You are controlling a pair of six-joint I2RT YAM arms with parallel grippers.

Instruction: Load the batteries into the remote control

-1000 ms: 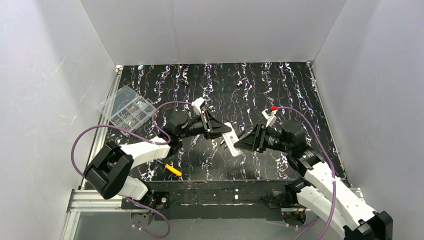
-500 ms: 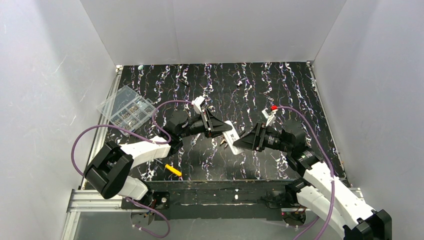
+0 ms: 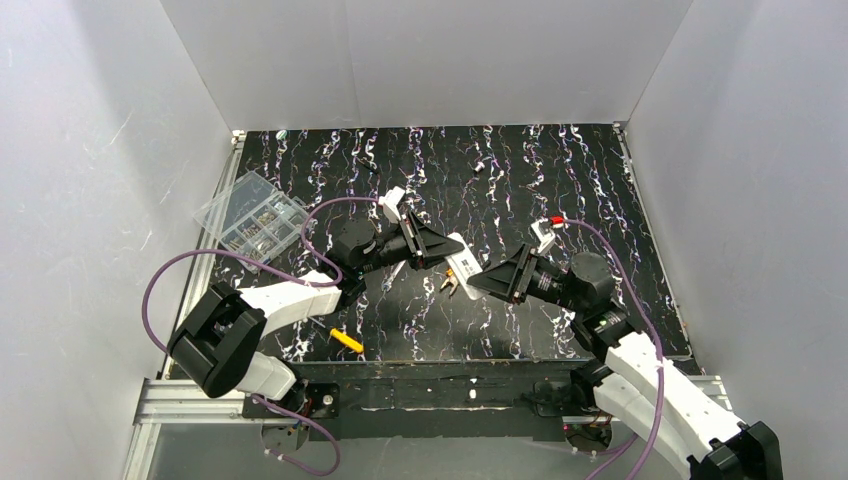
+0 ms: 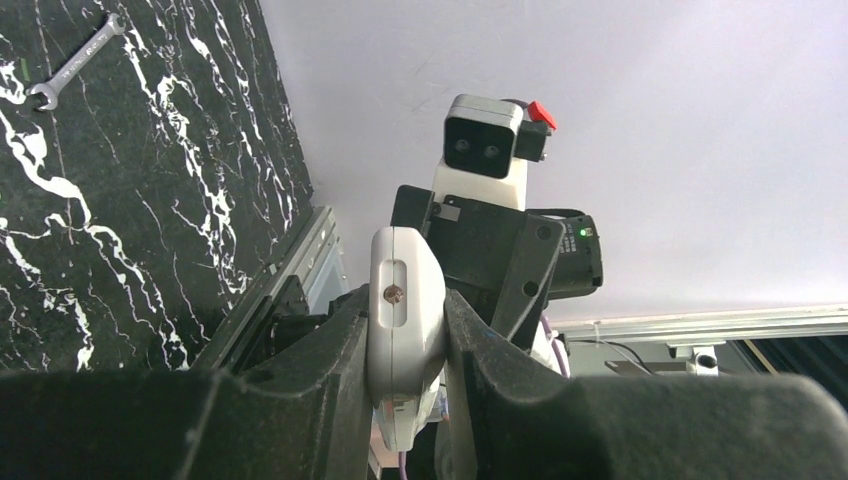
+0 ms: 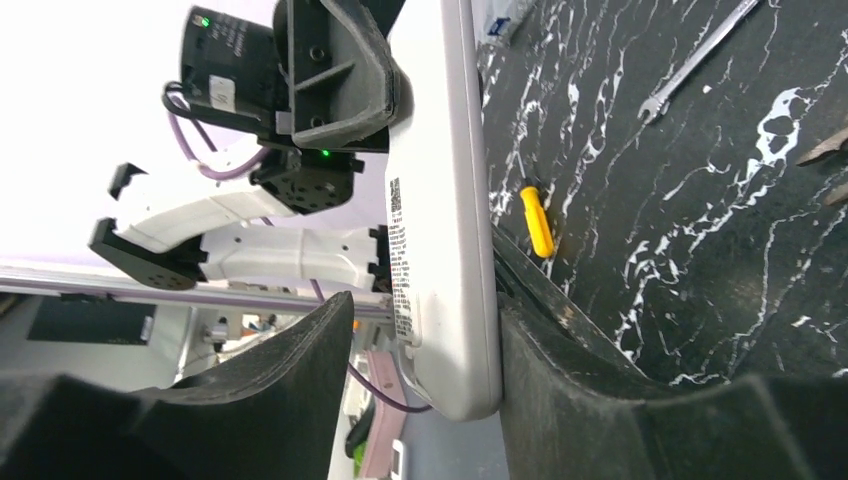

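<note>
The white remote control (image 3: 462, 263) hangs in the air between both arms above the middle of the table. My left gripper (image 3: 435, 250) is shut on one end of it; in the left wrist view the remote (image 4: 405, 290) is pinched edge-on between the left gripper's (image 4: 405, 335) two fingers. My right gripper (image 3: 487, 281) is open around the other end. In the right wrist view the remote (image 5: 445, 200) rests against one finger (image 5: 560, 370) of the right gripper (image 5: 425, 335), with a gap to the other. No blue batteries show in any view.
A clear compartment box (image 3: 255, 218) lies at the table's left edge. A yellow-handled screwdriver (image 3: 347, 340) lies near the front, also in the right wrist view (image 5: 537, 222). A wrench (image 5: 695, 55) lies on the black marbled mat. A pair of orange-handled pliers lies under the remote.
The left gripper has lifted the remote up and slightly back. The right gripper has moved slightly back too, and the remote's free end still sits between its fingers.
</note>
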